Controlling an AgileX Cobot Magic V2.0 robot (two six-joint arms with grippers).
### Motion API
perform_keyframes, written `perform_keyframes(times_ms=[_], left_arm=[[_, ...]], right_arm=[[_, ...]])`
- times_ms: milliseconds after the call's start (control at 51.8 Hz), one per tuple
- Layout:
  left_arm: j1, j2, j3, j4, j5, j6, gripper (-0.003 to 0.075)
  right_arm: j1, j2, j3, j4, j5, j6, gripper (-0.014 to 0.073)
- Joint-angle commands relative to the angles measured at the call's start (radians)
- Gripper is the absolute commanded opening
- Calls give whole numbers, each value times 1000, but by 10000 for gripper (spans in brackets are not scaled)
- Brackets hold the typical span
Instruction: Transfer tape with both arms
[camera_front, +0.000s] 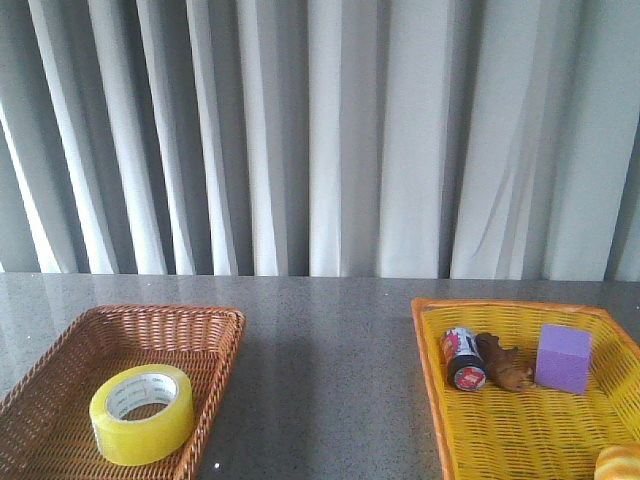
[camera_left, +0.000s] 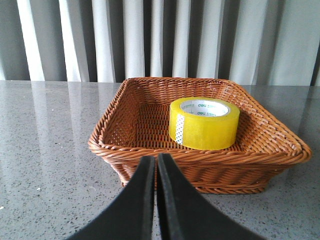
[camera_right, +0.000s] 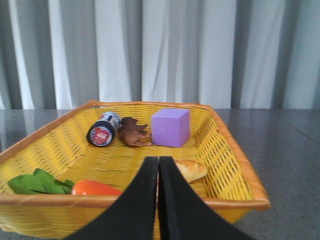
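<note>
The yellow tape roll (camera_front: 142, 413) with a white printed core lies flat in the brown wicker basket (camera_front: 60, 355) at the front left. It also shows in the left wrist view (camera_left: 204, 123), inside the basket (camera_left: 115, 145). My left gripper (camera_left: 156, 161) is shut and empty, hovering just before the basket's near rim, apart from the tape. My right gripper (camera_right: 158, 162) is shut and empty, hovering at the near rim of the yellow basket (camera_right: 235, 160). Neither arm shows in the front view.
The yellow basket (camera_front: 432, 350) at the front right holds a red-and-black can (camera_front: 464, 358), a brown toy animal (camera_front: 503, 362), a purple cube (camera_front: 563, 358) and a bread roll (camera_front: 618, 463). The right wrist view also shows a carrot (camera_right: 95, 188) with green leaves (camera_right: 37, 182). Grey curtains hang behind the table.
</note>
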Motion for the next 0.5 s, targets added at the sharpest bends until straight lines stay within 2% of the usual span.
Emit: perform_keyframes(times_ms=[0, 135, 482], left_arm=[[0, -7, -30, -1, -77, -10, -6], [0, -7, -30, -1, -77, -10, -6], [0, -7, -30, -1, -77, -10, -6]], right_arm=[[-48, 4, 8, -164, -38, 195, -5], [-54, 1, 9, -293, -30, 325, -5], [-54, 1, 9, -236, -10, 320, -5]])
